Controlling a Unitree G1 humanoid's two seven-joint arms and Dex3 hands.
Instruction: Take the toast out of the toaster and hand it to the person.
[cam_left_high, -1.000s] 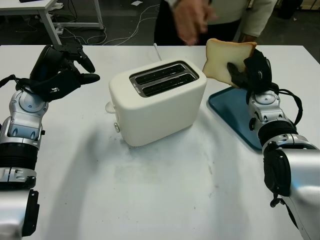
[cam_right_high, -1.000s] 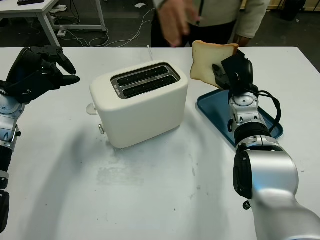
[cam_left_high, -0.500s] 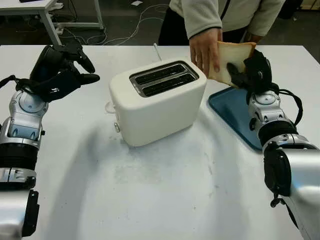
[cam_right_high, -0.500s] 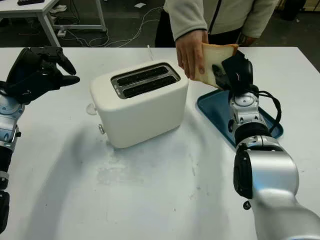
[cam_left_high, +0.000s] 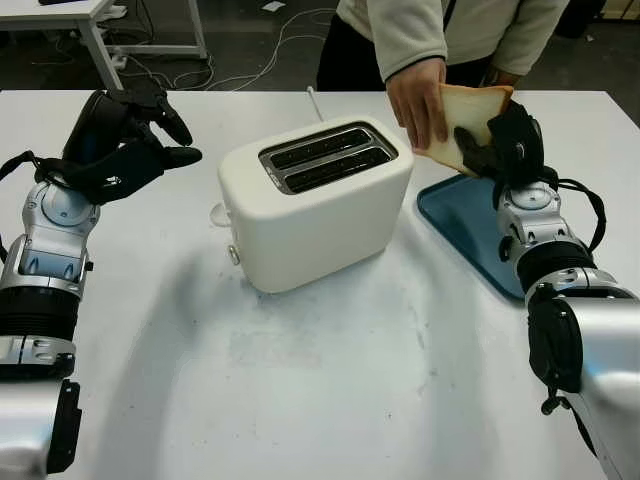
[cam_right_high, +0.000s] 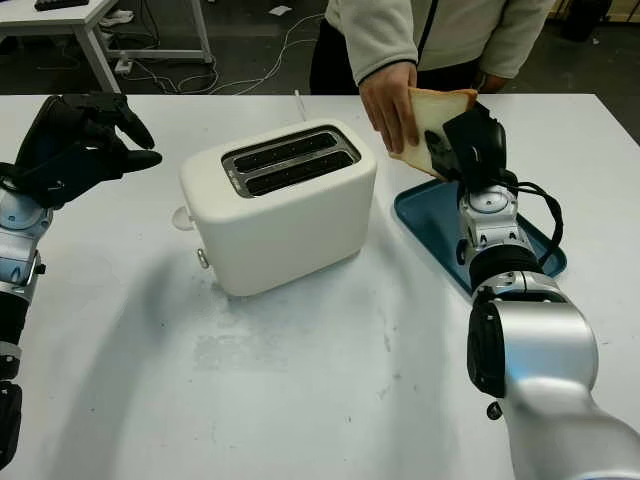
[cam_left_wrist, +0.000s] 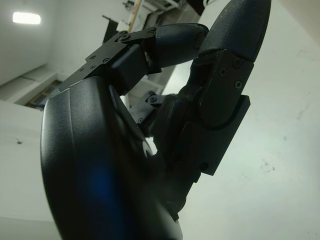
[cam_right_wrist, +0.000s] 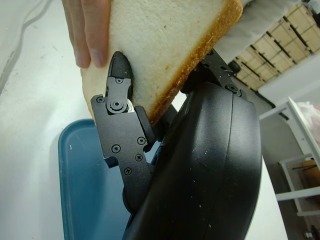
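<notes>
A slice of toast (cam_left_high: 470, 108) is held up above the far end of the blue tray (cam_left_high: 455, 225), to the right of the white two-slot toaster (cam_left_high: 310, 210). My right hand (cam_left_high: 492, 150) is shut on the toast's lower right part; a black finger (cam_right_wrist: 117, 97) presses on the slice's face (cam_right_wrist: 165, 45). A person's hand (cam_left_high: 418, 95) grips the toast's left edge, with its fingers (cam_right_wrist: 87, 30) over the bread. Both toaster slots look empty. My left hand (cam_left_high: 125, 145) is closed and raised at the table's far left, away from the toaster.
The person stands behind the table's far edge, in a light sweater (cam_left_high: 440, 25). The tray lies at the right, partly under my right forearm. A thin white stick (cam_left_high: 314, 102) shows behind the toaster. Another table (cam_left_high: 90, 20) and cables are on the floor beyond.
The person's hand came down from above the toaster and took hold of the toast's left edge. My right hand still holds the slice; the left arm stayed put.
</notes>
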